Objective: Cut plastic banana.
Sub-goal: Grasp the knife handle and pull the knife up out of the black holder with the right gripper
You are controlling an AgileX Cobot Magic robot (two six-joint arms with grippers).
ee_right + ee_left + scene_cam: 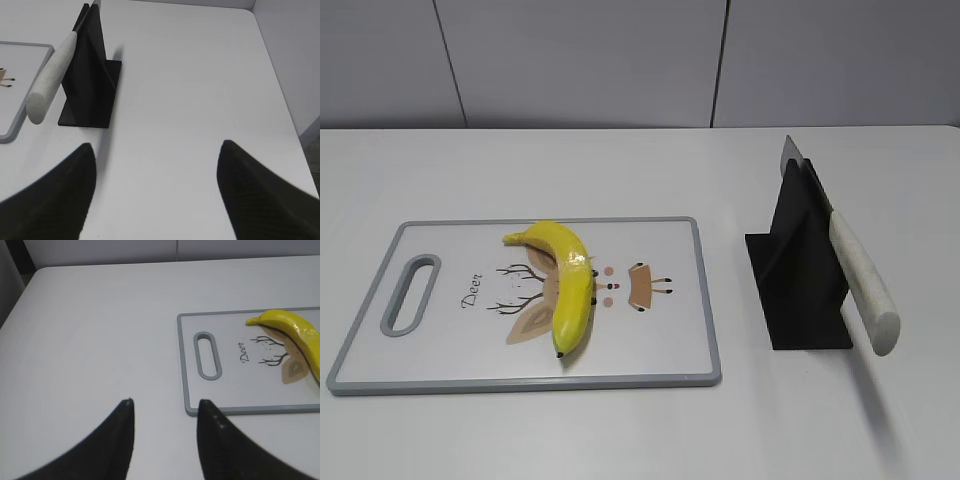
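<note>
On the white desk (620, 430), the left pincer (165, 407) hovers released, near the corner of the grey-rimmed white plastic cutting board (708, 300). The curved glossy yellow plastic banana (568, 280) lies whole across the board's printed deer, cut off at the left wrist view's edge. Rightwards, a black knife stand (800, 270) holds a pale-handled knife (860, 280), blade mostly hidden. The right pincer (155, 150) gapes wide, empty.

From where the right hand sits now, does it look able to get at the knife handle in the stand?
Probably yes. The right hand is open, with bare table between it and the knife handle, which juts out of the black stand toward it. Nothing lies in between.
</note>
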